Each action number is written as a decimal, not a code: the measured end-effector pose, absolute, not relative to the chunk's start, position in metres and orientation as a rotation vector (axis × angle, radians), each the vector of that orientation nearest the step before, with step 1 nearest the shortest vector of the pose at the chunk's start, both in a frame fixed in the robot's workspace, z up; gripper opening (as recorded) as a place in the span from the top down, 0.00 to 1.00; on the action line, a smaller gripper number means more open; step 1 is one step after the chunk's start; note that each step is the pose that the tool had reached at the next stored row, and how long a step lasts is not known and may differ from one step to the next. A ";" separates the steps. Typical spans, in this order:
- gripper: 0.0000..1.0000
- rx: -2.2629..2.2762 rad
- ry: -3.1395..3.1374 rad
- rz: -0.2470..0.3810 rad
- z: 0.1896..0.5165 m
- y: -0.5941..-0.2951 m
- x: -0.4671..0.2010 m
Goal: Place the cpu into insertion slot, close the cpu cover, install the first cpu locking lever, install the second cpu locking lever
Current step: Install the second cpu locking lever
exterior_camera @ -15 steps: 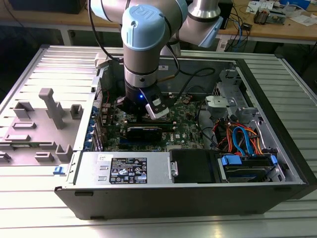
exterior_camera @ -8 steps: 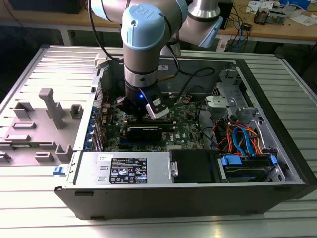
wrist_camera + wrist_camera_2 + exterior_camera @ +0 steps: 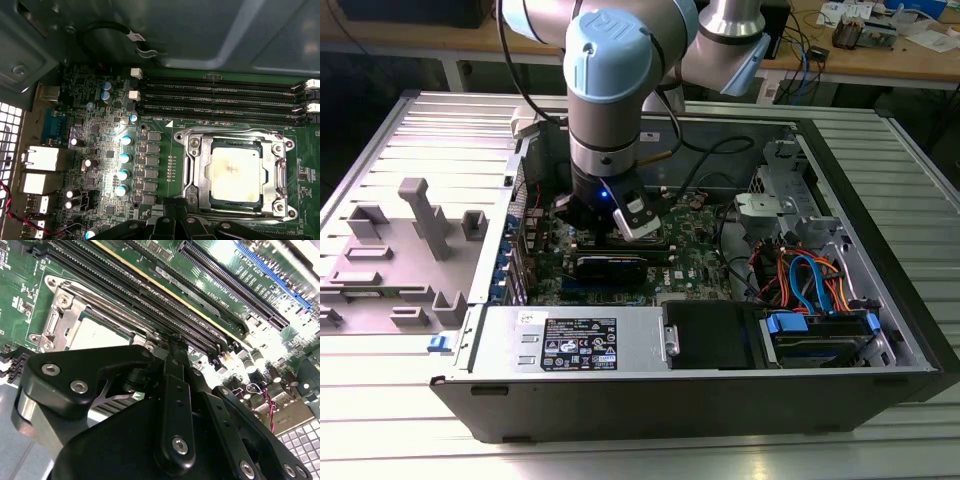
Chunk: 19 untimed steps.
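Silver-grey cpu (image 3: 235,172) sits in the insertion slot (image 3: 267,200) with the cpu cover (image 3: 194,167) down around it, pincer (image 3: 175,347) looks pinched together just beside, and that stiff, thin frame probably wants edge pressure only.

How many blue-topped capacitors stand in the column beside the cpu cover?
4 blue-topped capacitors, in one line alongside the cpu cover; the tool could hide more.
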<state>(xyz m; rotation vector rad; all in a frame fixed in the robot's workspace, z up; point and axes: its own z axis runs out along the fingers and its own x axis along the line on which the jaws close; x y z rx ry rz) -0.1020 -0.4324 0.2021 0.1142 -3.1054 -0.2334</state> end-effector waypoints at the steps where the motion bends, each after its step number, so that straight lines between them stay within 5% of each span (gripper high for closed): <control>1: 0.89 0.114 -3.105 -0.236 0.202 -0.432 -0.102; 19: 0.89 0.114 -3.105 -0.238 0.213 -0.432 -0.103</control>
